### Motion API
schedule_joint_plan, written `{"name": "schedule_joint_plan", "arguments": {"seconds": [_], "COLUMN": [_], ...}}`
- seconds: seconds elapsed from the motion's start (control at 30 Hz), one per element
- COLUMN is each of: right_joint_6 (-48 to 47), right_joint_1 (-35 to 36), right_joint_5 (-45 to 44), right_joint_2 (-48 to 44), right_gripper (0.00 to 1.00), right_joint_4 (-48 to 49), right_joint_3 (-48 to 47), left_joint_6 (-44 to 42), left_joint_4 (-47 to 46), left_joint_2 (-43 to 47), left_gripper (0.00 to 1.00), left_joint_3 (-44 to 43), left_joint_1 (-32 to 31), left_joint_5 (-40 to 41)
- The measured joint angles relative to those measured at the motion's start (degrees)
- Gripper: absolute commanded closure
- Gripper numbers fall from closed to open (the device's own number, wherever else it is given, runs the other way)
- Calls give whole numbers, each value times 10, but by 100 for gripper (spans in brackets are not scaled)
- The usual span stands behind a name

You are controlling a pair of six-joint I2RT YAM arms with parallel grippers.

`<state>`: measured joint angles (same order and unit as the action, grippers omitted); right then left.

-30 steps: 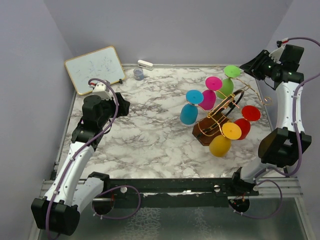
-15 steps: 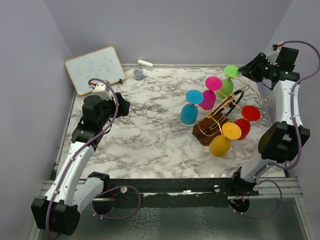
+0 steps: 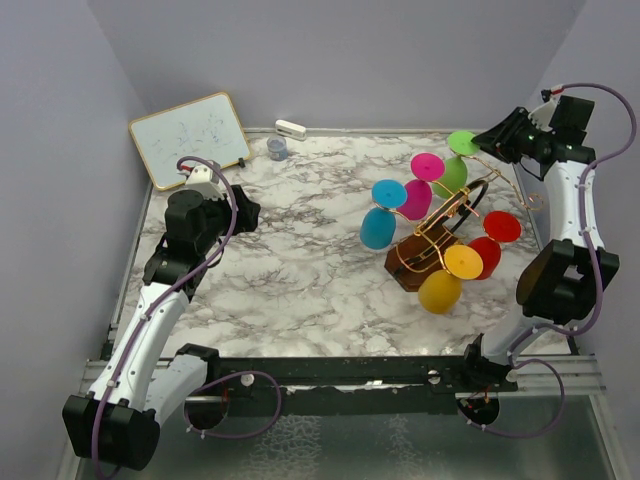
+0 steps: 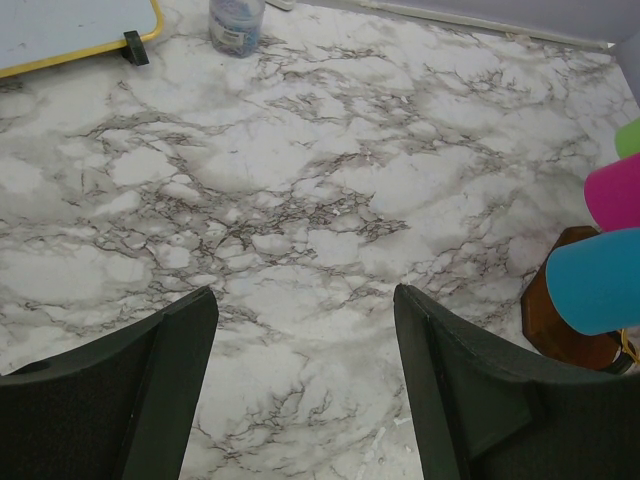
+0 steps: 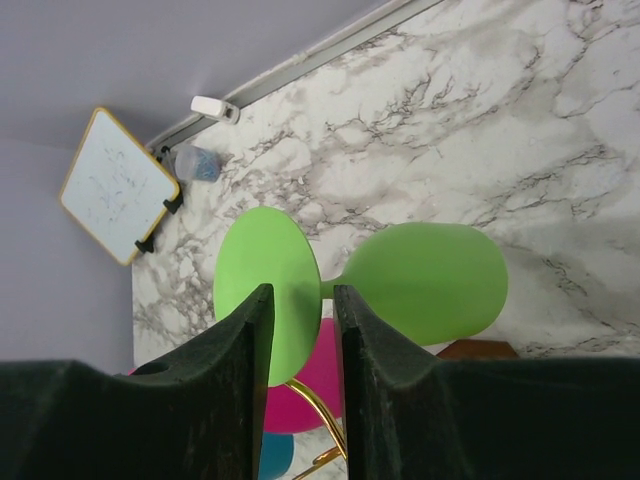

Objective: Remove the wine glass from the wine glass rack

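As seen from the top, the rack [image 3: 420,262] stands on the right half of the table [image 3: 300,270], with the green glass [image 3: 453,174] hanging at its far side. The right gripper [image 3: 490,140] is at the glass's foot and the left gripper [image 3: 245,210] is well apart. Left wrist: jaws spread wide above the table. Right wrist: fingers [image 5: 250,330] narrowly parted astride the glass's foot and stem; whether they pinch it cannot be told.

Bright, even light — soft shadows, sharp focus

Bare bench [image 4: 330,200] lies open before my left end effector [image 4: 303,293]; around my right end effector [image 5: 300,290], the green glass [image 5: 425,280], pink glass [image 5: 290,405] and wire rack [image 3: 425,262] crowd close.
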<state>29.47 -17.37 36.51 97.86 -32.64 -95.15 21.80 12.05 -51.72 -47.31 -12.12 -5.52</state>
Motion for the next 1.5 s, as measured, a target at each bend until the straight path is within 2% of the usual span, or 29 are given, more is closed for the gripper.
{"name": "schedule_joint_plan", "arguments": {"seconds": [0.53, 1.5], "right_joint_6": [30, 167], "right_joint_1": [0, -3], "right_joint_5": [31, 120], "right_joint_2": [1, -20], "right_gripper": [99, 99], "right_joint_4": [40, 194], "right_joint_3": [19, 101], "left_joint_6": [2, 4], "left_joint_4": [0, 0], "left_joint_2": [-3, -3], "left_gripper": [26, 26], "left_joint_3": [0, 0], "left_joint_1": [0, 0], "left_joint_5": [0, 0]}}
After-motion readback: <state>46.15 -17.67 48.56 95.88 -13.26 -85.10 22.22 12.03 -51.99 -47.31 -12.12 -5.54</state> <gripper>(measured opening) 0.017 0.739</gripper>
